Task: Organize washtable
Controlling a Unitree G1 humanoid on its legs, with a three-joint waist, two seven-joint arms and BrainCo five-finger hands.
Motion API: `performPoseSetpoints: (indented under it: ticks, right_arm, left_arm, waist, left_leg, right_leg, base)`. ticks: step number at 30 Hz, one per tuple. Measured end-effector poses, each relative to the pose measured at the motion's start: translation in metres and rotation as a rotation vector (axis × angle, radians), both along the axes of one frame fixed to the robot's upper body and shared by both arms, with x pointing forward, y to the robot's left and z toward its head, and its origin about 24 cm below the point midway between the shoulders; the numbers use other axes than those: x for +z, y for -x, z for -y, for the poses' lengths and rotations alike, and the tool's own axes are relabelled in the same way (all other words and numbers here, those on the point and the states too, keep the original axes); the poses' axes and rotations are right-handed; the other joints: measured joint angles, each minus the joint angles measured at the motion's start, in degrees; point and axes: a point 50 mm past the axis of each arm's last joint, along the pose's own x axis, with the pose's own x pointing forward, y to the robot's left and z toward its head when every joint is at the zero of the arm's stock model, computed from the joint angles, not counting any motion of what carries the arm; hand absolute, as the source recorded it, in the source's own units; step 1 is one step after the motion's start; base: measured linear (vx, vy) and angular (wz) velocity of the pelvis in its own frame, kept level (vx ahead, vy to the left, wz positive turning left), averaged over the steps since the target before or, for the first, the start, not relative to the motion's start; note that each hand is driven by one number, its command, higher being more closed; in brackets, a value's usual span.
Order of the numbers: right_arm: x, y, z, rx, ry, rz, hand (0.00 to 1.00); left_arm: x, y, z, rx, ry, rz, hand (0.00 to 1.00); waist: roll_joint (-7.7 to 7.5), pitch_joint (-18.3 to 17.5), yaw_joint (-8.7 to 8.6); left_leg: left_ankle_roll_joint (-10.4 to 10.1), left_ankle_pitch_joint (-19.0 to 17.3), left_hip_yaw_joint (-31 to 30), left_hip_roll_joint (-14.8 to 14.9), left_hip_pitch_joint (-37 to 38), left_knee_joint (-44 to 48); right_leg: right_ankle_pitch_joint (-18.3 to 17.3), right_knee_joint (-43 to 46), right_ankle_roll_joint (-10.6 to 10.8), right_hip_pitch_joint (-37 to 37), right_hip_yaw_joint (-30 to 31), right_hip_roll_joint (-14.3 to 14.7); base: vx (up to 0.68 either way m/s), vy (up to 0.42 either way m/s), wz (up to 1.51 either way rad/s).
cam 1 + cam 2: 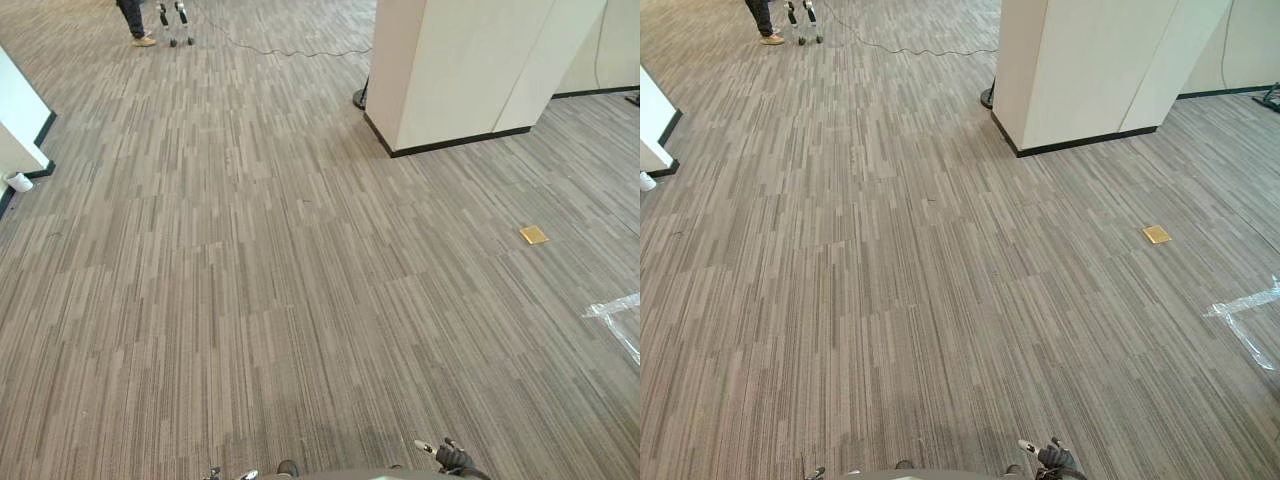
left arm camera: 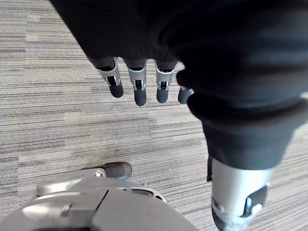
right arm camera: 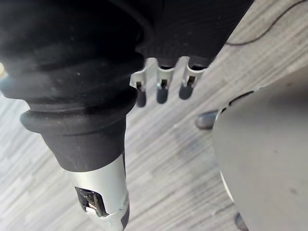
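Left eye view looks down on striped grey carpet (image 1: pixel 250 280) running away from the robot, with a white pillar (image 1: pixel 450 70) with a dark base at the far right, a white wall corner (image 1: pixel 18 120) at the far left with a small white cup (image 1: pixel 19 181) at its foot, a yellow square (image 1: pixel 534 235) lying flat on the floor to the right, and a strip of clear plastic (image 1: pixel 618 315) at the right edge. Far off at the top stands a person's leg and shoe (image 1: pixel 136 25) beside a small wheeled stand (image 1: pixel 177 22), with a thin cord (image 1: pixel 290 50) trailing over the floor. The right eye view gives the same scene; neither offers a counter or anything to tidy, so where the washtable stands cannot be told from here. The left wrist view shows the left hand (image 2: pixel 139 79) hanging over the carpet, fingers straight and relaxed, holding nothing. The right wrist view shows the right hand (image 3: pixel 163 82) likewise slack and empty above the floor. As for progress, my reading is that nothing can be judged: with the washtable unseen, this scene would suit a robot walking toward the work as well as one walking away with it finished, and both hands carrying nothing fits either.
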Motion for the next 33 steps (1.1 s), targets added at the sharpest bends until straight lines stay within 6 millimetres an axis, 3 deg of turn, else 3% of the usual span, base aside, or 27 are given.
performPoseSetpoints:
  ticks: [5, 6, 7, 8, 11, 13, 15, 16, 18, 19, 20, 21, 22, 23, 24, 25, 26, 27, 29, 31, 32, 33]
  right_arm:
    - [0.0, -0.004, -0.001, -0.003, -0.004, 0.01, 0.0]
    - [0.001, -0.009, -0.005, 0.002, -0.011, 0.022, 0.0]
    - [0.002, -0.013, -0.005, 0.009, -0.01, 0.03, 0.0]
    - [0.003, -0.018, -0.003, 0.018, -0.004, 0.045, 0.0]
    - [0.004, -0.019, 0.003, 0.024, 0.014, 0.047, 0.0]
    - [0.006, -0.024, 0.007, 0.029, 0.026, 0.059, 0.0]
    - [0.009, -0.028, 0.018, 0.043, 0.059, 0.064, 0.0]
    - [0.01, -0.029, 0.019, 0.049, 0.065, 0.065, 0.0]
    - [0.01, -0.029, 0.019, 0.05, 0.066, 0.068, 0.0]
    - [0.009, -0.028, 0.018, 0.054, 0.062, 0.065, 0.0]
    - [0.008, -0.025, 0.015, 0.058, 0.054, 0.056, 0.0]
    - [0.007, -0.024, 0.013, 0.06, 0.045, 0.049, 0.0]
    - [0.007, -0.023, 0.012, 0.059, 0.042, 0.048, 0.0]
    - [0.006, -0.02, 0.01, 0.055, 0.036, 0.042, 0.0]
    - [0.007, -0.021, 0.011, 0.044, 0.04, 0.064, 0.0]
    - [0.007, -0.022, 0.011, 0.045, 0.036, 0.068, 0.0]
    - [0.006, -0.02, 0.009, 0.042, 0.021, 0.063, 0.0]
    - [0.005, -0.018, 0.008, 0.017, 0.013, 0.062, 0.0]
    - [0.007, -0.021, 0.009, 0.011, 0.018, 0.083, 0.0]
    - [0.009, -0.019, 0.016, -0.027, 0.033, 0.097, 0.0]
    - [0.01, -0.015, 0.021, -0.047, 0.047, 0.101, 0.0]
    - [0.011, -0.011, 0.025, -0.057, 0.059, 0.107, 0.0]
  left_arm:
    - [0.001, 0.0, -0.004, 0.05, -0.001, 0.013, 0.0]
    - [0.002, -0.005, -0.006, 0.064, -0.008, 0.035, 0.0]
    - [0.004, -0.009, -0.007, 0.076, -0.011, 0.057, 0.0]
    - [0.005, -0.016, -0.007, 0.086, -0.01, 0.089, 0.0]
    - [0.007, -0.027, -0.004, 0.093, -0.018, 0.125, 0.0]
    - [0.007, -0.028, -0.002, 0.101, -0.013, 0.125, 0.0]
    - [0.005, -0.021, 0.002, 0.108, -0.002, 0.107, 0.0]
    - [0.004, -0.017, 0.001, 0.115, -0.001, 0.096, 0.0]
    - [0.003, -0.009, 0.001, 0.122, -0.001, 0.07, 0.0]
    - [0.002, -0.008, 0.0, 0.121, 0.0, 0.064, 0.0]
    - [0.002, -0.006, -0.002, 0.12, 0.0, 0.053, 0.0]
    - [0.001, -0.002, -0.002, 0.12, 0.007, 0.032, 0.0]
    - [0.0, 0.002, -0.002, 0.124, 0.013, 0.017, 0.0]
    - [-0.001, 0.008, -0.003, 0.136, 0.018, -0.002, 0.0]
    - [-0.001, 0.013, -0.003, 0.142, 0.016, -0.013, 0.0]
    - [0.0, 0.015, -0.005, 0.143, 0.013, -0.019, 0.0]
    - [0.0, 0.014, -0.007, 0.141, 0.009, -0.021, 0.0]
    - [0.0, 0.012, -0.008, 0.137, 0.005, -0.017, 0.0]
    - [0.001, 0.015, -0.011, 0.135, -0.004, -0.026, 0.0]
    - [0.0, 0.012, -0.008, 0.166, 0.005, -0.014, 0.0]
    - [-0.001, 0.007, -0.002, 0.158, 0.017, -0.004, 0.0]
    - [-0.001, 0.005, 0.002, 0.138, 0.026, -0.003, 0.0]
  waist:
    - [-0.47, 0.4, 0.02]
    - [-1.33, 1.3, -0.09]
    - [-1.16, 2.2, 0.01]
    - [-0.35, 4.1, 0.01]
    - [0.72, 7.1, 0.83]
    - [0.57, 7.5, 2.4]
    - [1.42, 7.7, 3.3]
    - [1.2, 7.6, 3.35]
    - [0.29, 7.1, 3.71]
    - [0.13, 7.2, 3.46]
    - [-0.59, 7.3, 3.44]
    - [-1.12, 7.4, 3.97]
    - [-1.32, 7.5, 4.04]
    - [-1.6, 7.6, 3.76]
    - [-1.82, 7.6, 3.1]
    - [-1.73, 7.9, 2.86]
    - [-2.23, 7.8, 2.82]
    - [-2.25, 7.8, 2.36]
    - [-2.3, 7.8, 1.04]
    - [-1.17, 7.8, -0.06]
    - [0.38, 7.8, -0.1]
    - [1.75, 7.8, -0.21]
  left_leg:
    - [0.0, -0.1, -0.5, 0.1, -1.1, 1.3]
    - [0.0, -3.2, -1.3, 0.7, -5.1, 9.2]
    - [0.0, -5.6, -2.1, 1.5, -8.3, 15.5]
    - [-0.3, -8.2, -3.7, 3.3, -14.5, 28.0]
    - [-0.6, -8.4, -1.6, 6.4, -22.1, 41.6]
    - [0.1, -9.6, 1.5, 7.0, -24.0, 41.0]
    - [0.2, -9.5, 1.3, 5.6, -25.0, 32.4]
    - [1.1, -8.5, 2.0, 4.9, -25.1, 30.7]
    - [3.8, -10.5, 2.8, 2.1, -25.1, 31.2]
    - [5.2, -12.8, 2.8, 1.4, -26.1, 33.6]
    - [6.6, -15.8, 3.5, 0.5, -26.5, 37.3]
    - [7.6, -18.9, 4.1, -0.5, -25.0, 39.4]
    - [8.0, -20.0, 4.9, -1.0, -23.5, 39.6]
    - [8.4, -21.4, 5.5, -2.0, -20.0, 39.1]
    - [8.9, -22.5, 5.3, -2.9, -16.3, 37.8]
    - [9.3, -22.7, 5.0, -3.3, -14.4, 36.6]
    - [9.8, -22.7, 3.9, -4.0, -9.9, 33.1]
    - [9.9, -22.7, 2.6, -4.1, -5.9, 29.4]
    - [9.4, -22.4, 1.5, -3.8, -1.7, 25.6]
    - [8.0, -22.5, 0.5, -2.5, 2.6, 22.2]
    - [7.2, -22.7, 0.0, -0.9, 5.8, 19.5]
    - [5.6, -22.5, -0.6, 0.7, 9.1, 16.7]
  right_leg:
    - [0.0, 0.1, 0.0, 0.2, -1.3, -0.3]
    - [0.0, 0.6, 0.0, 0.2, -1.8, -0.9]
    - [0.0, 1.1, 0.0, 0.2, -2.4, -0.9]
    - [-0.3, 1.4, -0.1, 1.2, -4.6, 0.0]
    - [-3.4, 1.3, -0.5, 3.8, -8.4, 1.0]
    - [-3.6, 1.1, -0.2, 3.3, -8.4, 0.6]
    - [-4.2, 1.2, 0.8, 2.1, -8.4, -0.5]
    - [-4.6, 1.3, 1.5, 1.8, -8.4, -1.3]
    - [-5.6, 1.2, 3.3, 2.0, -7.6, -3.5]
    - [-7.6, 6.5, 4.6, 0.4, -6.9, -4.7]
    - [-11.8, 17.8, 6.6, -2.0, -5.4, -7.7]
    - [-13.2, 26.6, 7.8, -4.4, -3.8, -10.2]
    - [-12.8, 32.2, 7.2, -6.0, -2.1, -11.5]
    - [-9.6, 42.8, 2.2, -9.4, 0.5, -13.5]
    - [-6.7, 53.3, -1.2, -13.0, 3.4, -13.8]
    - [-7.1, 57.4, -0.8, -14.7, 4.8, -12.8]
    - [-8.6, 62.5, -0.2, -17.2, 5.9, -9.1]
    - [-11.1, 63.1, -0.9, -19.5, 5.0, -5.3]
    - [-13.9, 60.0, -3.7, -23.1, 0.9, -2.6]
    - [-14.5, 48.5, -5.5, -28.5, -3.9, -1.1]
    - [-12.4, 38.8, -6.0, -30.8, -5.5, 0.2]
    - [-8.0, 27.6, -5.4, -32.1, -5.0, 2.0]
  base:
    - [0.02, -0.018, 0.12]
    - [-0.02, -0.012, 0.33]
    - [-0.11, 0.004, 0.52]
    - [-0.12, -0.002, 0.51]
    - [-0.15, 0.024, 0.81]
    - [-0.07, 0.102, 0.32]
    - [0.03, 0.206, 0.08]
    - [0.13, 0.263, 0.02]
    - [0.18, 0.216, 0.12]
    - [0.3, 0.215, 0.19]
    - [0.4, 0.251, 0.05]
    - [0.35, 0.218, -0.11]
    - [0.34, 0.209, -0.22]
    - [0.36, 0.185, -0.07]
    - [0.38, 0.15, 0.0]
    - [0.42, 0.078, 0.05]
    - [0.43, 0.039, 0.07]
    - [0.54, 0.03, 0.19]
    - [0.54, -0.012, 0.4]
    - [0.62, -0.048, 0.51]
    - [0.68, -0.053, 0.47]
    - [0.71, -0.072, 0.49]
